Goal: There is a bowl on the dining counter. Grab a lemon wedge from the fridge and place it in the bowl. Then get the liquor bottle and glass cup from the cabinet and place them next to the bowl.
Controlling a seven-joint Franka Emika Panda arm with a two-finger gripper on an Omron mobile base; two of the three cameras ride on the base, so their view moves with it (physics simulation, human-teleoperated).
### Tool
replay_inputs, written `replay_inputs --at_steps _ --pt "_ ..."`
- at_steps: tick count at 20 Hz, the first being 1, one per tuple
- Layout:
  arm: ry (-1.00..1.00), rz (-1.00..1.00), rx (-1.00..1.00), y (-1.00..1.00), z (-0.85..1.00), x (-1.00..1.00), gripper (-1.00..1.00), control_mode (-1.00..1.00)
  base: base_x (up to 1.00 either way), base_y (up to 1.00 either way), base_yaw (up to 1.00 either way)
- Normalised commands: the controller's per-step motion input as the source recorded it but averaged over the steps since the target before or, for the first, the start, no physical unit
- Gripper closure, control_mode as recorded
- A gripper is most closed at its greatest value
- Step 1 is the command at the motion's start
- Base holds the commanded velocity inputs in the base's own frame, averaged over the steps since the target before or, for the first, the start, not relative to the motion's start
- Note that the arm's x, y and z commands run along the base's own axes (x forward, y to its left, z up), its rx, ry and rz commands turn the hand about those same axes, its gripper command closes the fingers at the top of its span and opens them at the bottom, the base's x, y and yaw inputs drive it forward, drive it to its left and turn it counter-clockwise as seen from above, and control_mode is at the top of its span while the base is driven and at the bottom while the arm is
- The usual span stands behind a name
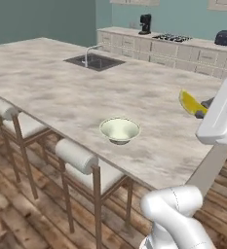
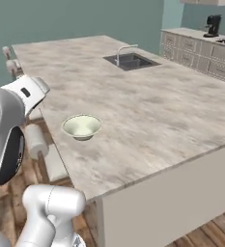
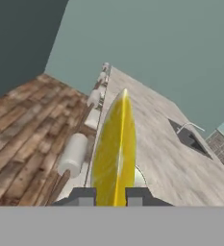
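The pale cream-green bowl sits near the front edge of the marbled dining counter. My gripper hangs short of the counter, on my side of the bowl, shut on the bright yellow lemon wedge. In the hand view the lemon wedge stands upright between my gripper's two dark fingertips. It hides most of the bowl, of which a pale sliver shows just behind it. The fridge, liquor bottle and glass cup are out of view.
A sink with a faucet is set into the far part of the counter. Cushioned wooden stools line the front side. A back counter holds a coffee machine, stove and toaster.
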Motion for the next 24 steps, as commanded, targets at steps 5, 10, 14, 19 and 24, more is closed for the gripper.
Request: replay_inputs --at_steps 5,10,14,19,24 --pt "0.0 0.0 0.0 0.0 0.0 0.0 1.0 1.0 0.15 0.68 -0.49" --pt "0.0 0.0 0.0 0.0 0.0 0.0 1.0 1.0 0.0 0.72 -0.47" --pt "0.0 0.0 0.0 0.0 0.0 0.0 1.0 1.0 0.0 0.78 -0.44" --pt "0.0 0.0 0.0 0.0 0.0 0.0 1.0 1.0 0.09 0.79 -0.46" --pt "0.0 0.0 0.0 0.0 0.0 0.0 1.0 1.0 0.5 0.66 -0.43"
